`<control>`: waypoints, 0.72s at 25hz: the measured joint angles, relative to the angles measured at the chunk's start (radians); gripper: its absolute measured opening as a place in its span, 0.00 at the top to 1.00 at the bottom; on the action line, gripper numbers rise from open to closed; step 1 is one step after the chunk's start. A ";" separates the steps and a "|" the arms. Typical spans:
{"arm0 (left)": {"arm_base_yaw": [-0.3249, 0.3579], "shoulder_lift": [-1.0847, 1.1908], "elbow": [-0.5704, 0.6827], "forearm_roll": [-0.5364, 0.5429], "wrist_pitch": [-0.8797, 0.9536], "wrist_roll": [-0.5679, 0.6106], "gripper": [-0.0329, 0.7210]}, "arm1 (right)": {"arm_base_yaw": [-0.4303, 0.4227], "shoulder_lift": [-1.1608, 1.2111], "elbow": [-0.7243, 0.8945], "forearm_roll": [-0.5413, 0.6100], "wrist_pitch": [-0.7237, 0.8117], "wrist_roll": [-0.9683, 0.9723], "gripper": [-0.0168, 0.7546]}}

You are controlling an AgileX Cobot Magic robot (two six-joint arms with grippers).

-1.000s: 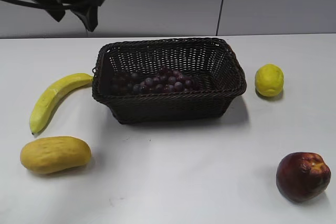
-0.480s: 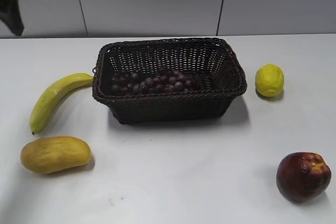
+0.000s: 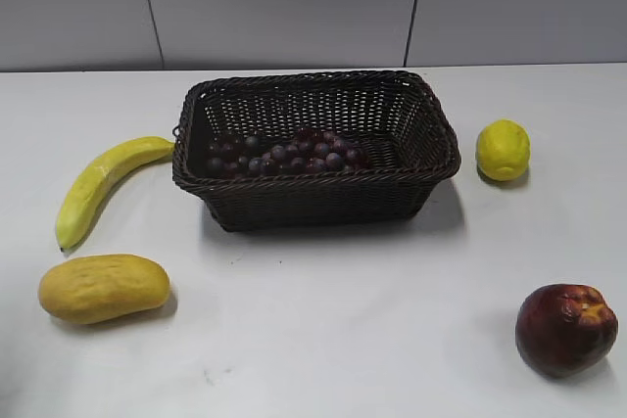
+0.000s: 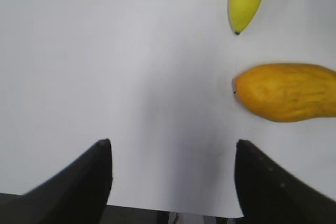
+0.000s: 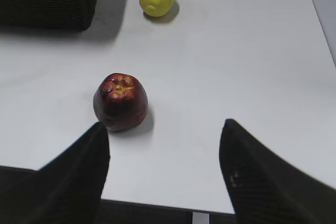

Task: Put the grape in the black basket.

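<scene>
This looks like a lab or test room, not a home. A plain white table [image 3: 323, 340] fills the lower part of the picture. Behind it, along the top, is a bare grey wall [image 3: 274, 2] made of flat panels with thin dark seams. Nothing looks homey.

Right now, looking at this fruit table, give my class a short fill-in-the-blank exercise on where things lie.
1. The grape lies inside the ____.
2. The fruit nearest the right gripper is the dark red ____.
3. The banana lies on the table, to the ____ of the black basket in the exterior view.
4. The left gripper holds ____.

Missing words: black basket; apple; left; nothing
</scene>
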 joint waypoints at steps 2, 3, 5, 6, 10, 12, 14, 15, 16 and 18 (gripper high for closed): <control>0.000 -0.079 0.062 0.002 -0.029 0.000 0.22 | 0.000 0.000 0.000 0.000 0.000 0.000 0.33; 0.000 -0.122 0.094 0.003 -0.043 0.000 0.22 | 0.000 0.000 0.000 0.000 0.000 0.000 0.33; 0.000 -0.204 0.150 0.003 -0.055 0.000 0.22 | 0.000 0.000 0.000 0.000 0.000 0.000 0.33; 0.000 -0.247 0.179 0.004 -0.058 0.000 0.22 | 0.000 0.000 0.000 0.000 0.000 0.000 0.33; 0.000 -0.411 0.282 0.004 -0.071 0.000 0.22 | 0.000 0.000 0.000 0.000 0.000 0.000 0.33; 0.000 -0.498 0.331 0.004 -0.079 0.000 0.22 | 0.000 0.000 0.000 0.000 0.000 0.000 0.33; 0.000 -0.574 0.372 0.004 -0.091 0.000 0.22 | 0.000 0.000 0.000 0.000 0.000 0.000 0.33; 0.000 -0.606 0.389 0.004 -0.094 0.000 0.22 | 0.000 0.000 0.000 0.000 0.000 0.000 0.33; 0.000 -0.643 0.408 0.004 -0.094 0.000 0.22 | 0.000 0.000 0.000 0.000 0.000 0.000 0.33; 0.000 -0.716 0.440 0.004 -0.098 0.000 0.22 | 0.000 0.000 0.000 0.000 0.000 0.000 0.33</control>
